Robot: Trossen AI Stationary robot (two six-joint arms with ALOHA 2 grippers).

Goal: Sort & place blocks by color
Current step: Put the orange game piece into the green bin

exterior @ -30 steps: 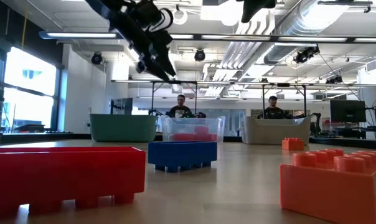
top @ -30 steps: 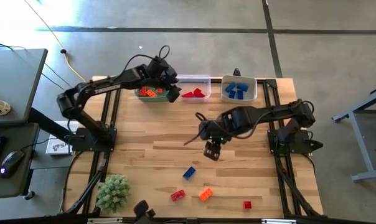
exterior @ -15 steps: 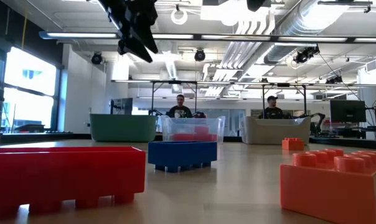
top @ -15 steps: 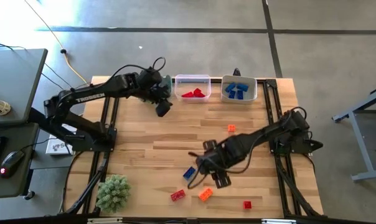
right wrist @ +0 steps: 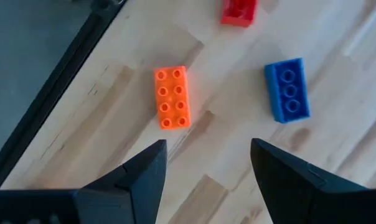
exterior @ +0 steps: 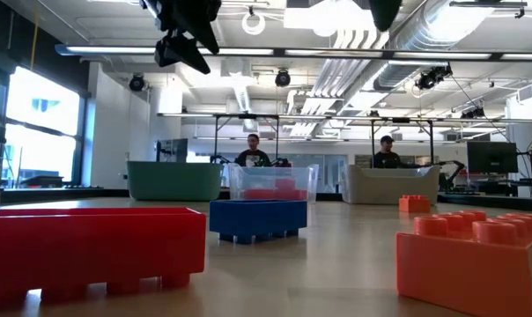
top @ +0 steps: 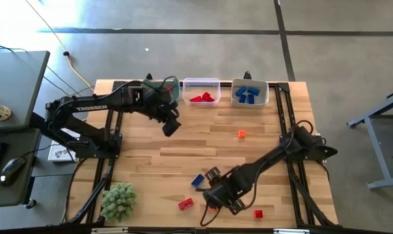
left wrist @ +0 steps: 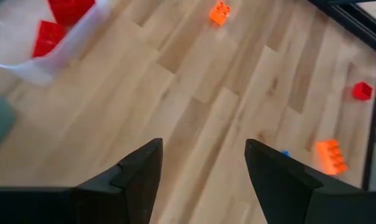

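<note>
Near the table's front edge lie an orange block (right wrist: pixel 172 97), a blue block (top: pixel 198 180) and a red block (top: pixel 186 204). My right gripper (top: pixel 217 195) hangs open above the orange block, pointing steeply down; in the high view it covers that block. A small red block (top: pixel 258 213) lies to its right and a small orange block (top: pixel 241 134) lies mid-table. My left gripper (top: pixel 170 125) is open and empty, in the air just in front of the green bin (top: pixel 159 87).
A clear bin (top: pixel 202 91) with red blocks and a white bin (top: pixel 250 92) with blue blocks stand along the far edge beside the green bin. A green spiky ball (top: pixel 118 200) sits at the near left corner. Bare wood lies mid-table.
My left gripper has drawn back from over the green bin toward the near edge, still open. My right gripper has swung from mid-table toward the near edge, come down and rolled, and now stands over the orange block. The blocks have not moved.
</note>
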